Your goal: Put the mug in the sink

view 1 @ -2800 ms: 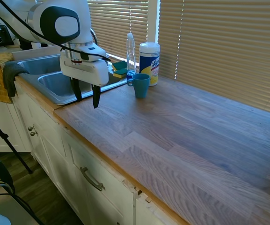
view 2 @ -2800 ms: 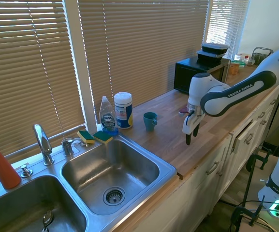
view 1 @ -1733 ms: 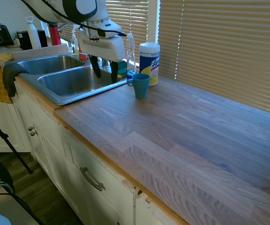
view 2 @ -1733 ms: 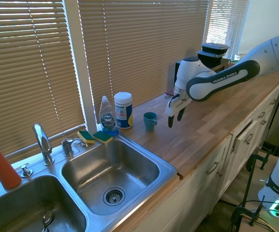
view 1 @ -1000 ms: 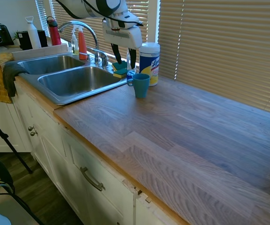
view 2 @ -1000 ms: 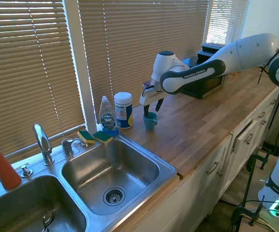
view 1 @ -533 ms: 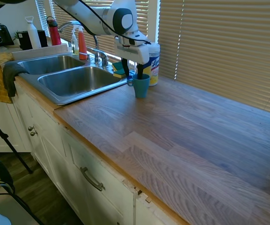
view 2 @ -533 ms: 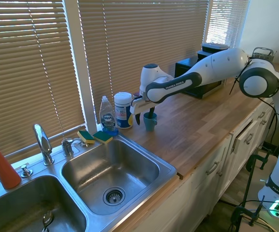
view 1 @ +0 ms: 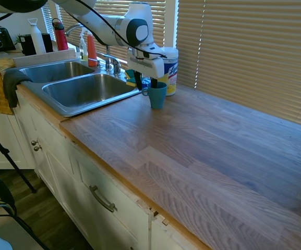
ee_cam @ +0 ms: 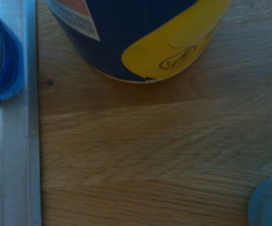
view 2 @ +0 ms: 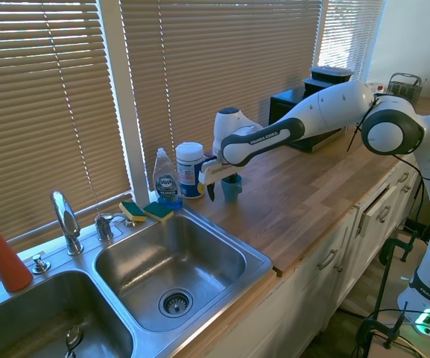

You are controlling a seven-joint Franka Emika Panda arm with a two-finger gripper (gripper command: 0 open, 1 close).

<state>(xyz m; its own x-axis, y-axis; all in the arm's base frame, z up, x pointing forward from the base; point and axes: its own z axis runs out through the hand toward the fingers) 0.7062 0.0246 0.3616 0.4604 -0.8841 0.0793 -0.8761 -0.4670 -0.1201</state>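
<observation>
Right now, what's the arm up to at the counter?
The gripper is open and lowered at the teal mug, one finger over the cup and one outside by the handle. The mug stands on the wooden counter beside the wipes canister, not yet gripped or lifted. The sink next to it is where the mug should go.
</observation>
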